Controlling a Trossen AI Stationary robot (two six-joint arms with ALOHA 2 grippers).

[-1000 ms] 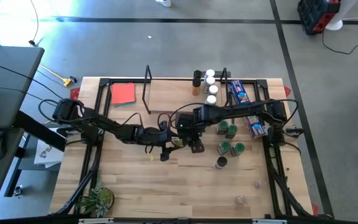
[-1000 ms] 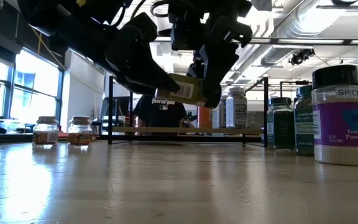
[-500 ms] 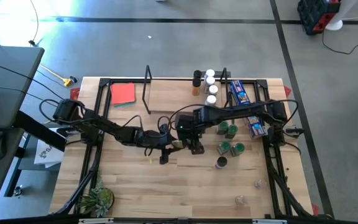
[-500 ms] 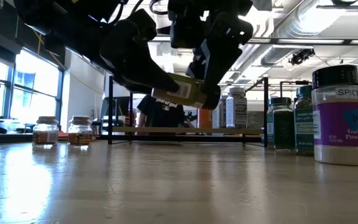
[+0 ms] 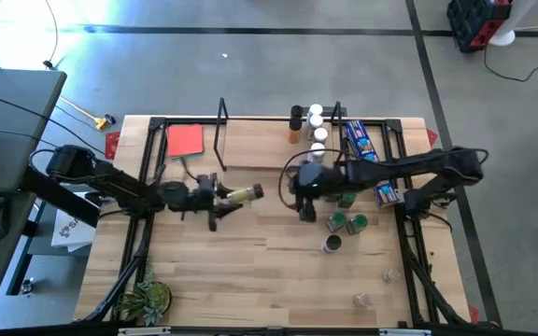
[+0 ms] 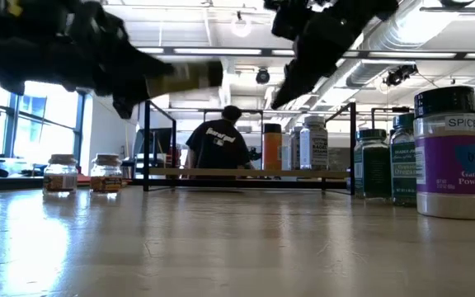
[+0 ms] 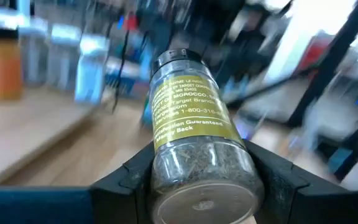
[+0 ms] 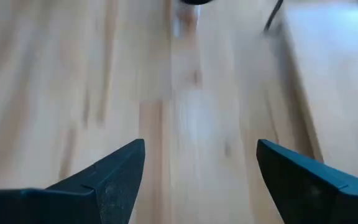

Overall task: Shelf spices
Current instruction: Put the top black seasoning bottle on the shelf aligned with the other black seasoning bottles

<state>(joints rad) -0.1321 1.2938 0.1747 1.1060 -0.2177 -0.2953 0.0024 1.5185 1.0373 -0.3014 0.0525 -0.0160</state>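
Note:
My left gripper [image 5: 222, 197] is shut on a clear spice jar [image 5: 244, 194] with a black lid, a yellow-green label and dried herbs inside; it also shows in the left wrist view [image 7: 191, 124] and the low view [image 6: 184, 77]. My right gripper [image 5: 304, 207] hangs open and empty over bare table to the jar's right; its fingers [image 8: 114, 171] stand wide apart. The light-wood shelf [image 5: 269, 140] stands at the far side and carries several jars [image 5: 317, 131] near its right end. My left gripper pinches the jar's body at its bottom end [image 7: 166, 171] between its two fingers. The fingers come about level from the table's left and lie along the jar. The jar is lifted clear of the table, lying about level, its black lid [image 7: 174, 57] toward the table's right.
Green-lidded jars [image 5: 344, 207] and a black-lidded jar [image 5: 332, 245] stand right of centre; two clear jars [image 5: 375, 287] stand near the front right. Blue snack packets [image 5: 358, 140] lie at the far right, a red card [image 5: 185, 140] at the far left, a plant [image 5: 148, 299] at the front left.
Both grippers were together at the jar over the table's middle. My left gripper has carried the jar up and toward the table's left and far edge; the jar now lies level. My right gripper has come away from the jar, toward the right and far edge.

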